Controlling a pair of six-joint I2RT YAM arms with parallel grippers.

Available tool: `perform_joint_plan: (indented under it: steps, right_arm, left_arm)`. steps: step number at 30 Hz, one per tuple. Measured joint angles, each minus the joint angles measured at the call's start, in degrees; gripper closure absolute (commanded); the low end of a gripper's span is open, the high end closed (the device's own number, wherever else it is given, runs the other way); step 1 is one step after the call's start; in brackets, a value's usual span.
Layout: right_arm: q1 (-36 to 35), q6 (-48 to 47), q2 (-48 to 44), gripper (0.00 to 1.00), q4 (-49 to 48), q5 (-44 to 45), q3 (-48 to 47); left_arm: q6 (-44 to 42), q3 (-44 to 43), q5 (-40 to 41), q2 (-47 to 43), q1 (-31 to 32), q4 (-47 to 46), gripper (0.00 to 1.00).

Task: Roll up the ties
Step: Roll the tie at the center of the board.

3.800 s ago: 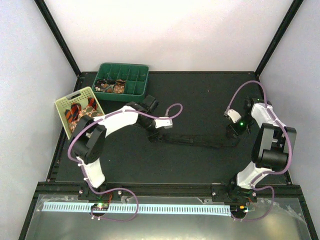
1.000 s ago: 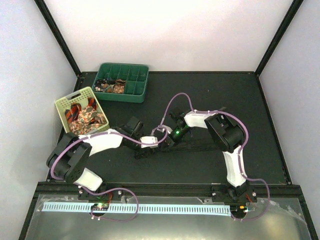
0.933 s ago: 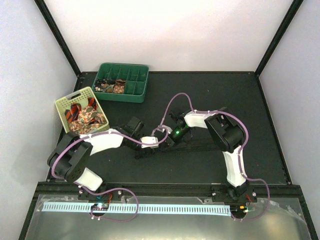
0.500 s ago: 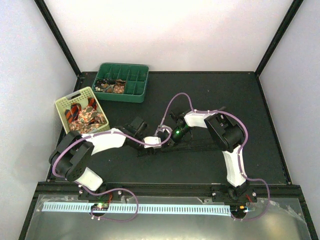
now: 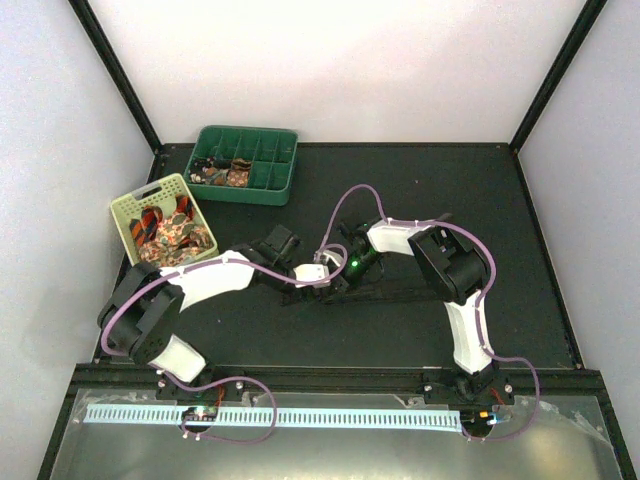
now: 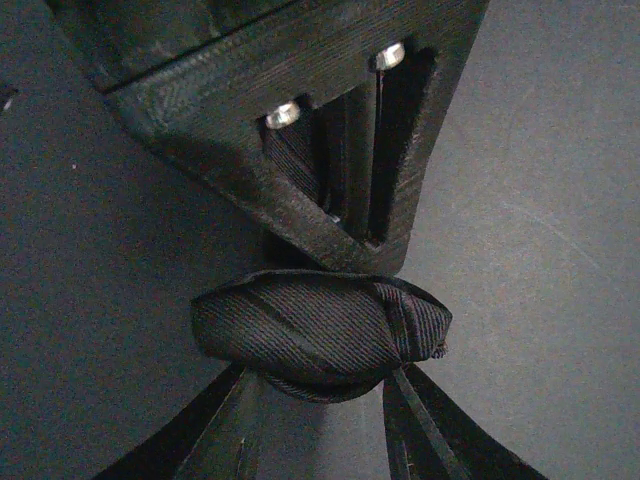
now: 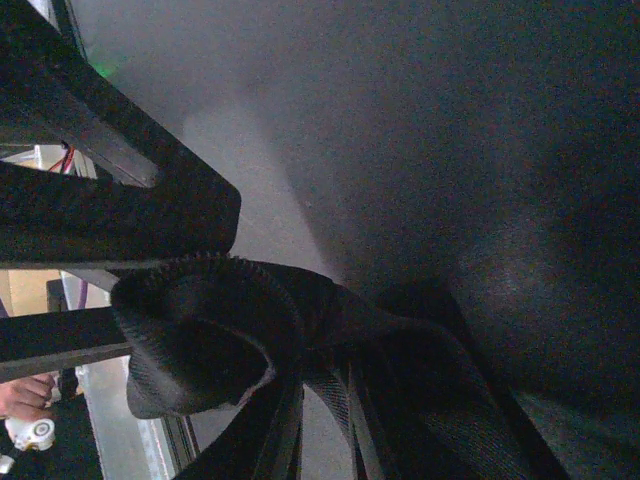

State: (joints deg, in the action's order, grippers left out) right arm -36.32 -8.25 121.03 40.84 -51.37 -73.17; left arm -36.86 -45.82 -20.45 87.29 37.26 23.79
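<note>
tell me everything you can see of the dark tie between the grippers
The dark tie is black, ribbed woven fabric. One end is wound into a loose, fat roll between the fingers of the left gripper; the right gripper pinches the strip just beyond. The rest trails flat across the black table.

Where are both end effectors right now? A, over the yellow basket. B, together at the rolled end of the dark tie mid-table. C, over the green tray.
B: the left end effector and right end effector meet on the dark tie at its rolled end.
</note>
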Motion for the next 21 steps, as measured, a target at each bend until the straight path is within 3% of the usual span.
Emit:
perform_joint_plan:
  steps: [16,21]
  right_arm:
    - [0.5,-4.2,-0.2,0.72,6.9,3.3,-3.0]
    - [1.3,-6.8,-0.8,0.63,9.9,4.4,-3.0]
  left_arm:
    - [0.5,-3.7,-0.4,2.3,0.2,2.4,0.64]
    - [0.9,-4.8,-0.4,2.9,0.8,2.7,0.64]
